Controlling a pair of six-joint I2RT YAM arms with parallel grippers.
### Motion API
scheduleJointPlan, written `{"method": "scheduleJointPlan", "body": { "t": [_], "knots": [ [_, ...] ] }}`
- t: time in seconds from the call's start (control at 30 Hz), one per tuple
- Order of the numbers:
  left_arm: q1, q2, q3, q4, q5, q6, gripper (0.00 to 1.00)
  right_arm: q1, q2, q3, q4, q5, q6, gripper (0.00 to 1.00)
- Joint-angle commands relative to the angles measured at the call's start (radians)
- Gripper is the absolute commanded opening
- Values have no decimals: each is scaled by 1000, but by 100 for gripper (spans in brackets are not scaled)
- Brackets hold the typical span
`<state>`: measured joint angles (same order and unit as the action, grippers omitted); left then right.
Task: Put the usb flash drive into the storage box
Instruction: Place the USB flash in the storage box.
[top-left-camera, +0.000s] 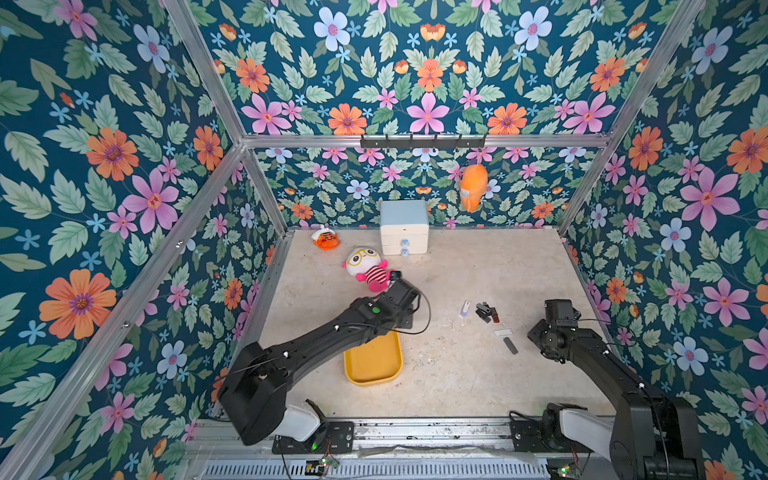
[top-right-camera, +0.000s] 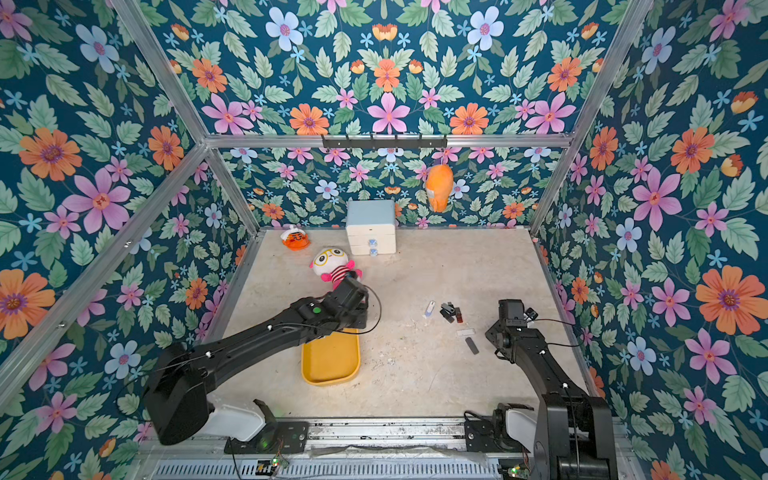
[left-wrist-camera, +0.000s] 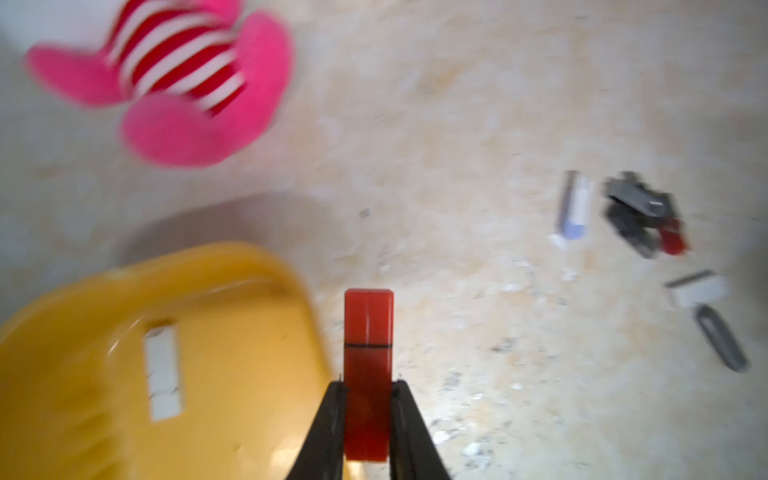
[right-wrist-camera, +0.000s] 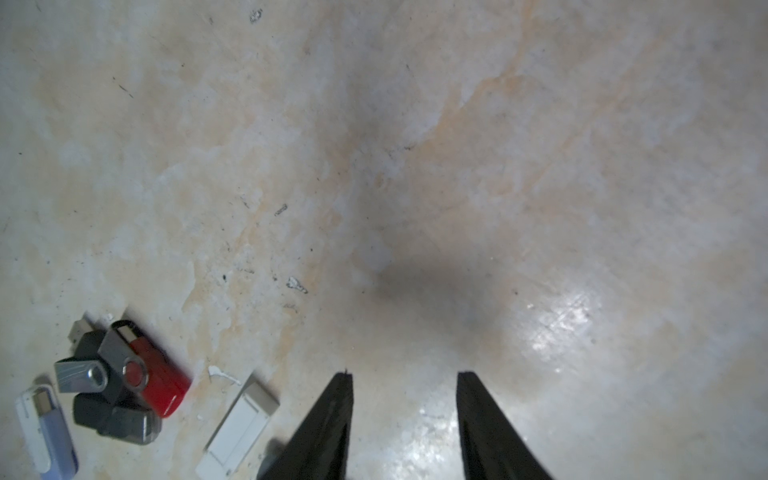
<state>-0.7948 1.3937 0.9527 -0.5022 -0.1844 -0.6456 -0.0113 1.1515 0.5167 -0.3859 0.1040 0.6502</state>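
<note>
1. Table (top-left-camera: 457, 374): bare open surface spreads ahead of the right claw (right-wrist-camera: 405, 374), whose fingers stand apart around nothing.
2. Storage box (top-left-camera: 372, 365): its rounded rim runs just beside the left claw (left-wrist-camera: 369, 384); a blurred white strip (left-wrist-camera: 162, 370) lies inside.
3. Plush doll (top-left-camera: 368, 268): beyond the left claw, apart from it.
4. USB flash drive (left-wrist-camera: 368, 324): red, clamped in the left claw, just outside the rim.
5. Loose drives (right-wrist-camera: 124, 382): clustered beside the right claw; any markings are too small to read.

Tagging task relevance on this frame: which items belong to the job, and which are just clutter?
Job:
red flash drive, clamped in left gripper
yellow storage box, white drive inside
loose drives

Clutter:
plush doll
drawer chest
orange toy
hanging orange plush
</note>
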Motion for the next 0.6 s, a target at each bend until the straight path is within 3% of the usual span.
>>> {"method": "scheduleJointPlan", "body": {
  "t": [0.0, 0.33, 0.57],
  "knots": [
    [56, -20, -78, -15, -39, -112, 11, 0, -3, 1, 7, 4, -15, 47],
    [159, 182, -75, 74, -54, -88, 9, 0, -6, 0, 7, 5, -14, 47],
    [187, 211, -107, 91, -34, -95, 11, 0, -6, -1, 7, 5, -14, 47]
  ]
}}
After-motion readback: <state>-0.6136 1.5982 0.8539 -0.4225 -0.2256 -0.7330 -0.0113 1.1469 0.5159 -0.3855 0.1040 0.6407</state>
